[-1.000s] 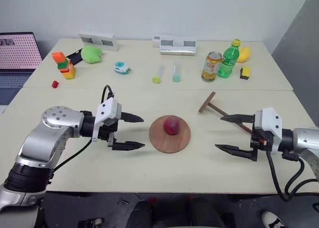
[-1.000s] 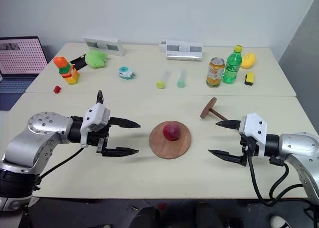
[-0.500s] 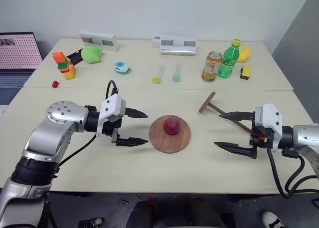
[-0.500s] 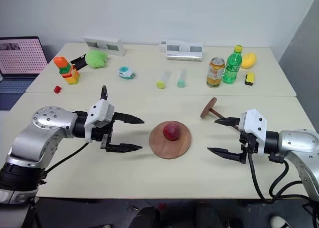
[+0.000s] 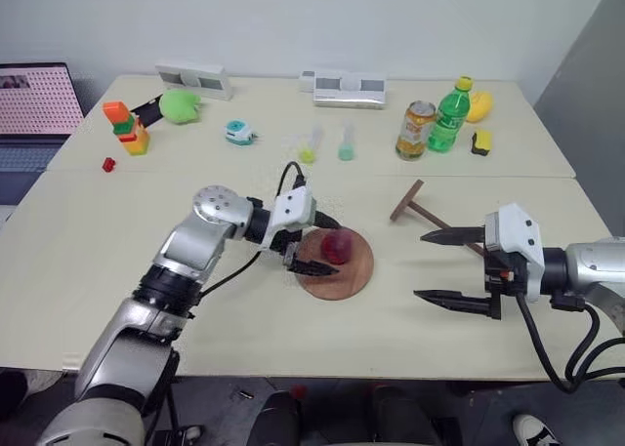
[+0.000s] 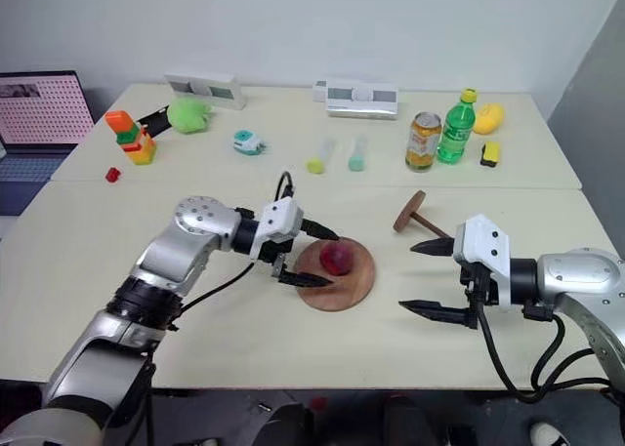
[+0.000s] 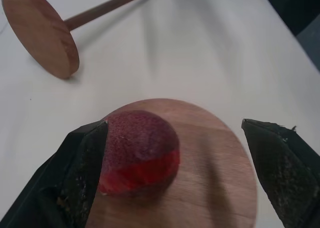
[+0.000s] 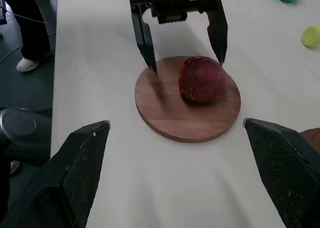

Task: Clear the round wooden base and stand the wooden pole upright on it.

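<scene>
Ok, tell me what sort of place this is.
Probably a robot test lab, not a home: two pale tables pushed together against a bare wall, a laptop at one side, and an unrelated mix of props such as toy blocks, a soda can and a green bottle.

From my left wrist camera the wooden pole [image 7: 102,7] runs out past the frame's edge, so I can't see its far end. The red fruit [image 7: 137,150] hides the middle of the round wooden base [image 7: 210,173] — the near rim is cut off too. One finger [image 7: 80,173] covers the fruit's side — possibly touching; I can't tell.
</scene>
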